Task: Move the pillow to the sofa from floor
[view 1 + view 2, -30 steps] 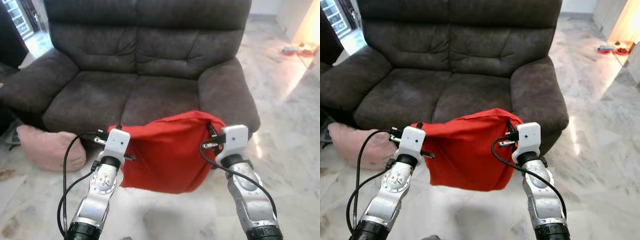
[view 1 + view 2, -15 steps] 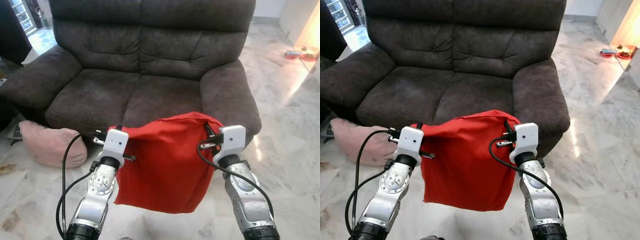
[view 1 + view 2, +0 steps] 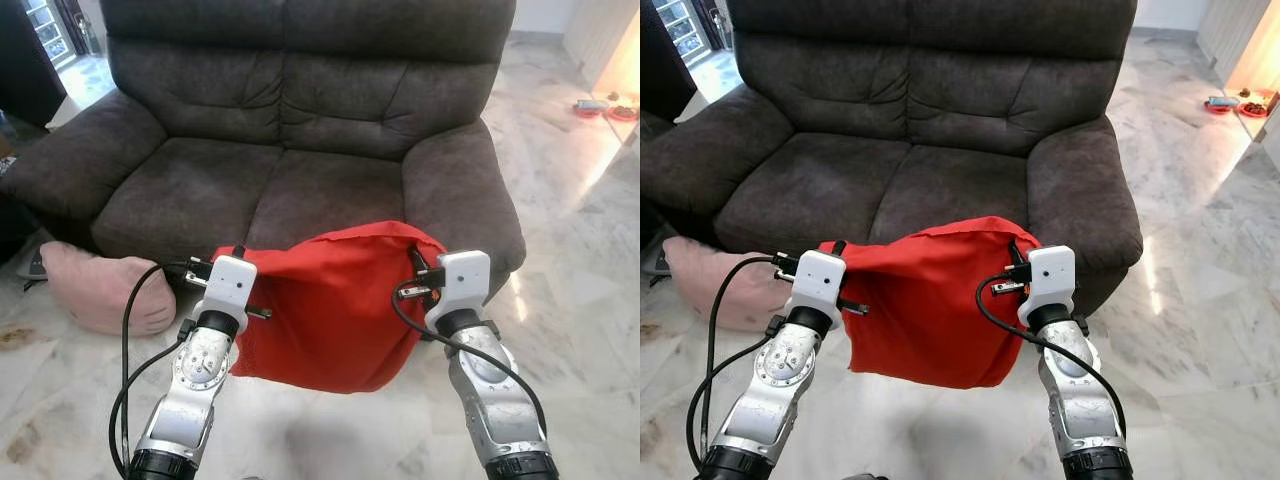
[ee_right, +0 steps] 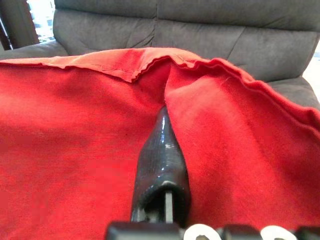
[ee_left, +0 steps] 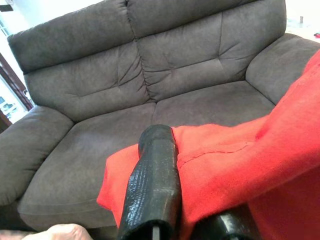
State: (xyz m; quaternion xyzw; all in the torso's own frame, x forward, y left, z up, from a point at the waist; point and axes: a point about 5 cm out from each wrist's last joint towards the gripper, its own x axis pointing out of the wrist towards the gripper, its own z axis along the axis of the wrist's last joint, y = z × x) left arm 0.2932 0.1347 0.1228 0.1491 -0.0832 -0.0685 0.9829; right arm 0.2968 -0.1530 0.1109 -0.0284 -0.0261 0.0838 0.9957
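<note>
A red pillow [image 3: 330,305] hangs in the air between my two arms, just in front of the dark grey sofa [image 3: 300,120] and below its seat edge. My left gripper [image 3: 228,262] is shut on the pillow's left top corner; in the left wrist view red cloth [image 5: 225,155] is pinched beside the black finger [image 5: 152,185]. My right gripper [image 3: 425,262] is shut on the right top corner, its finger [image 4: 162,150] pressed into the fabric [image 4: 75,130]. The fingertips are buried in the cloth. The sofa seat [image 3: 200,190] lies beyond the pillow.
A pink cushion [image 3: 95,285] lies on the marble floor [image 3: 580,300] against the sofa's left front. Small bowls [image 3: 600,105] sit on the floor far right. Dark furniture [image 3: 25,60] stands at the left behind the sofa arm.
The pillow's hanging lower edge has swung up and towards the sofa since half a second ago. Both grippers keep their hold at about the same height.
</note>
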